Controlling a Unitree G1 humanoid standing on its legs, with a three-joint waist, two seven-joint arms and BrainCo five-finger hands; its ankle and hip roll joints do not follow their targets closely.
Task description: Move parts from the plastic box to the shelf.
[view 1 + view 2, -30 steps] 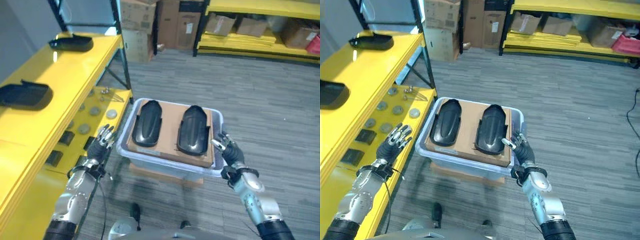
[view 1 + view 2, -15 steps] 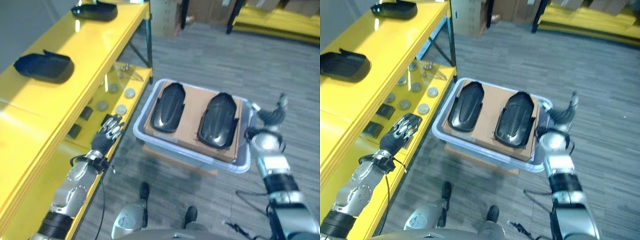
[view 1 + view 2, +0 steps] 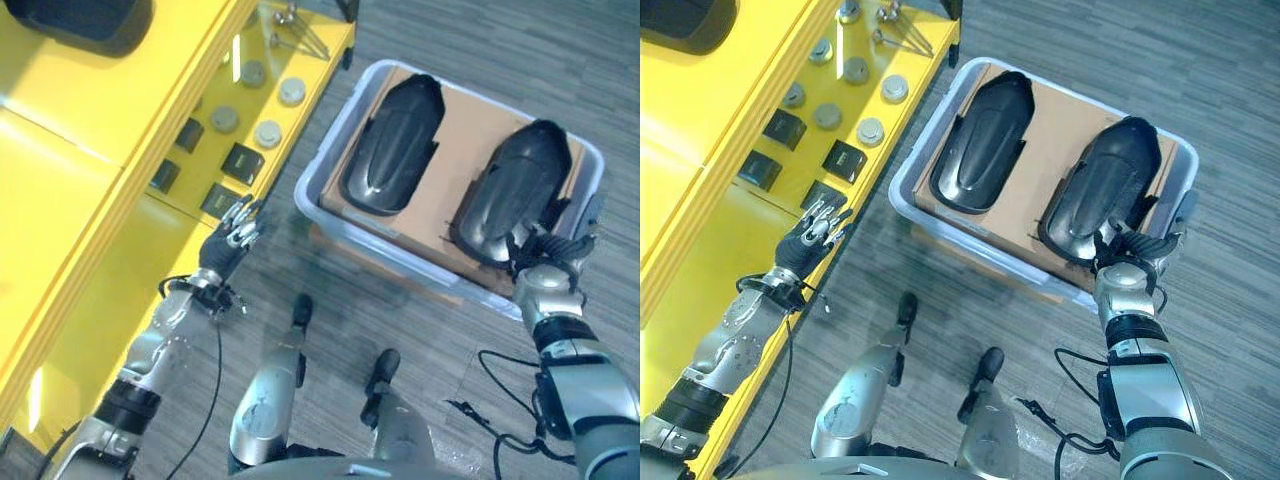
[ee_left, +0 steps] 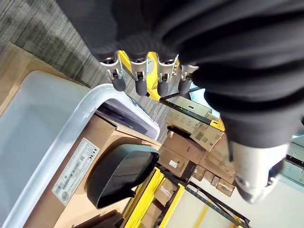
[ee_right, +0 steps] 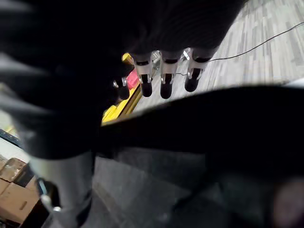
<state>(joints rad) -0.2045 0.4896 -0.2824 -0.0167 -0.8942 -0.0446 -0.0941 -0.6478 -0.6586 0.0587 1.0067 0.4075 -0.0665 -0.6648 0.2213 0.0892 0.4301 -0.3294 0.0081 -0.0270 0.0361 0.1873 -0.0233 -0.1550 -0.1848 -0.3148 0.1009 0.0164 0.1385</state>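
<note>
Grey plank floor (image 3: 470, 40) under the plastic box (image 3: 318, 178), beside the yellow shelf (image 3: 60, 190).
Right hand (image 3: 1130, 262) rests straight-fingered at the box's near black part (image 3: 1103, 190); left hand (image 3: 232, 238) hangs open, empty.

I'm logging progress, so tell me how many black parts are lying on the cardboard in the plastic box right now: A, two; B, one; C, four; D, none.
A: two black parts lie side by side on the cardboard inside the plastic box.
</note>
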